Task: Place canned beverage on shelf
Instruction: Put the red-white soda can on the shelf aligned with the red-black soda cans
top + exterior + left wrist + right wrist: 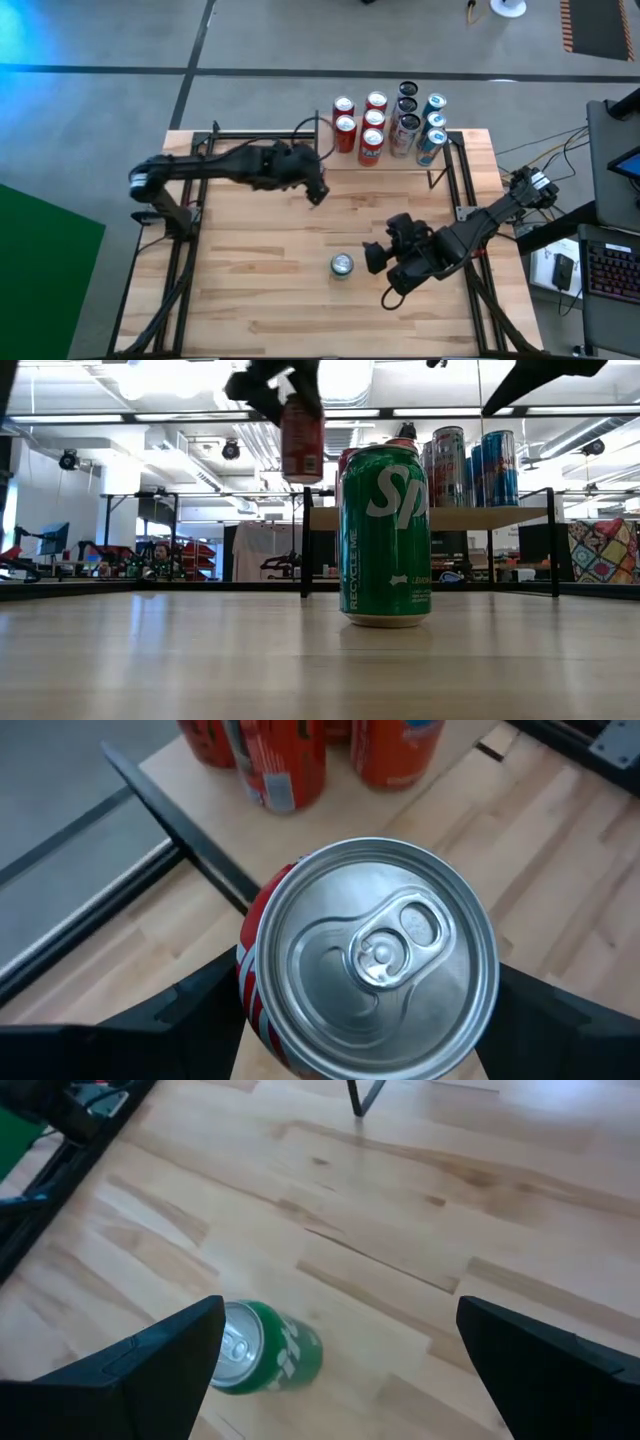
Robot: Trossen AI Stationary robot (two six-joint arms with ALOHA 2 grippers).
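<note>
Green and upright, a soda can [385,535] stands nearest on the table [250,300], with the right gripper [340,1355] hanging just beside it, fingers spread wide and holding nothing. Farther back, the left gripper [318,187] is pinched on a red can [370,960], carried upright above the tabletop just short of the shelf [470,150]. That can is red-walled with a plain silver lid, its tab unopened. Beyond it the shelf already holds red cans [360,125] and taller blue and silver ones [420,122], packed close. The risk, I judge, is clipping a standing can or the shelf edge on the way in, toppling the row.
</note>
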